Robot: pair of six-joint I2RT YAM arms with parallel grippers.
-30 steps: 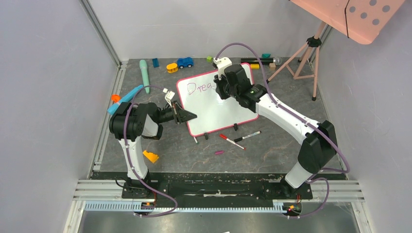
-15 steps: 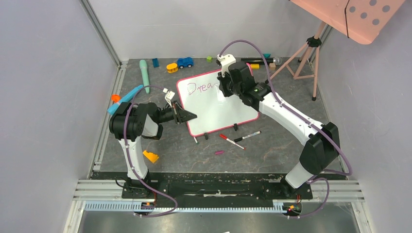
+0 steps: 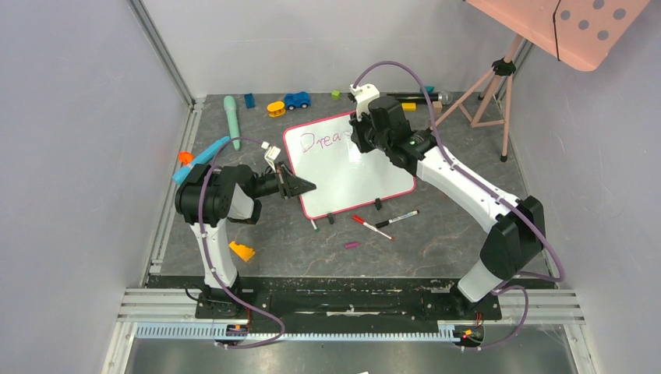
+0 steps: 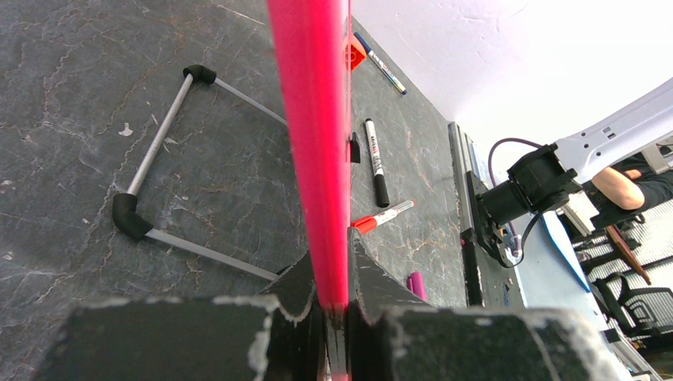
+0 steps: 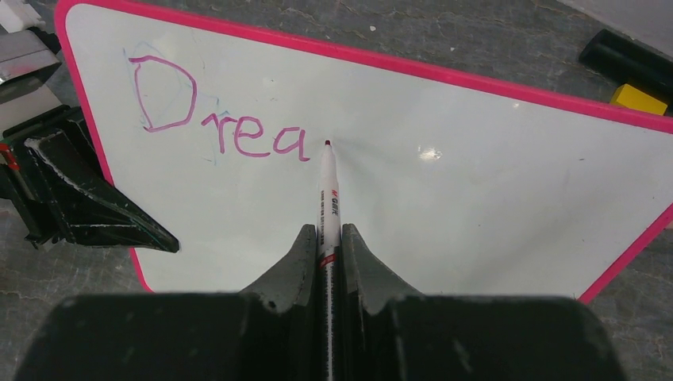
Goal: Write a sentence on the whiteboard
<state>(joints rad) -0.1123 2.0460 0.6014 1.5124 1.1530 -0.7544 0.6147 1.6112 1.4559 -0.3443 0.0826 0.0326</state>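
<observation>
We see the left gripper (image 3: 300,187) clenched on the left edge of the whiteboard (image 3: 351,167). In the left wrist view the pink-red frame (image 4: 313,119) runs straight ahead out of the jaws, pinched tight between the two black fingertips.

The right gripper (image 5: 325,238) is grasping a marker (image 5: 328,190), with the jaws closed on the barrel and the nib pointing forward out of them. The nib sits at the white surface straight ahead of the jaws; we cannot tell if it touches.

Of the sentence (image 5: 222,119) we read only "Drea", in purple-pink letters. It lies ahead of the right jaws and to their left, with the last "a" just left of the nib. Further left of those jaws, the left gripper's black fingers (image 5: 87,210) show at the board's edge.

Loose items lie on the dark table (image 3: 436,241). In the left wrist view a black marker (image 4: 375,159) and a red marker (image 4: 381,216) lie ahead and right of the left jaws. A purple cap (image 4: 416,284) lies just right of them. A grey rod frame with black elbows (image 4: 159,143) lies ahead and left of them. In the top view these pens lie below the board's near edge.
</observation>
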